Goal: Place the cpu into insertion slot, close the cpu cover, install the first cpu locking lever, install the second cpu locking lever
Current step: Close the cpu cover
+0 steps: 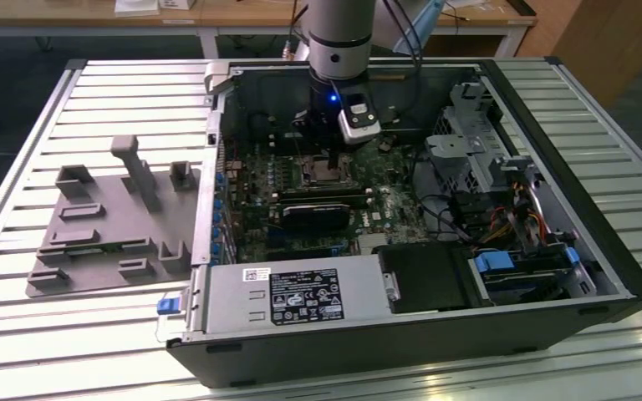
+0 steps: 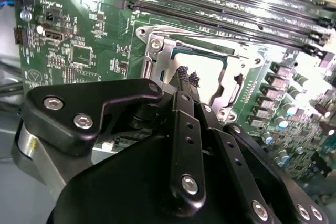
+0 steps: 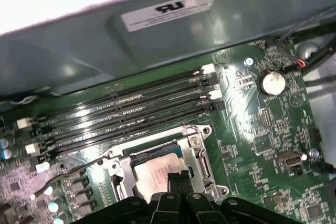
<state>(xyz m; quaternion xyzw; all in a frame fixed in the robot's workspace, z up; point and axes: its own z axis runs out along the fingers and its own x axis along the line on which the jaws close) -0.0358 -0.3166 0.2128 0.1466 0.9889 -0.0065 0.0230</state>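
Note:
The cpu (image 3: pixel 149 170) (image 2: pixel 207 74) lies flat in the insertion slot (image 1: pixel 323 173) on the green motherboard (image 1: pixel 257 219), its silver-grey top showing. The cpu cover (image 3: pixel 195 146) (image 2: pixel 156 51), a silvery frame, lies down around the chip in both wrist views. My gripper (image 1: pixel 333 160) (image 2: pixel 187 74) (image 3: pixel 176 178) hangs straight over the socket, shut, with its black fingertips (image 2: pixel 181 72) pressed together just above or on the chip's top. Whether they touch it I cannot tell. Nothing sits between the fingers.
The motherboard lies inside an open computer case (image 1: pixel 544 100) on a slatted metal table (image 1: pixel 31 150). Long black memory slots (image 3: pixel 121 114) run beside the socket. A black card (image 1: pixel 315 213), a power supply (image 1: pixel 298 294) and drive cages (image 1: pixel 500 167) crowd the case. A grey fixture (image 1: pixel 109 225) sits at the exterior view's left.

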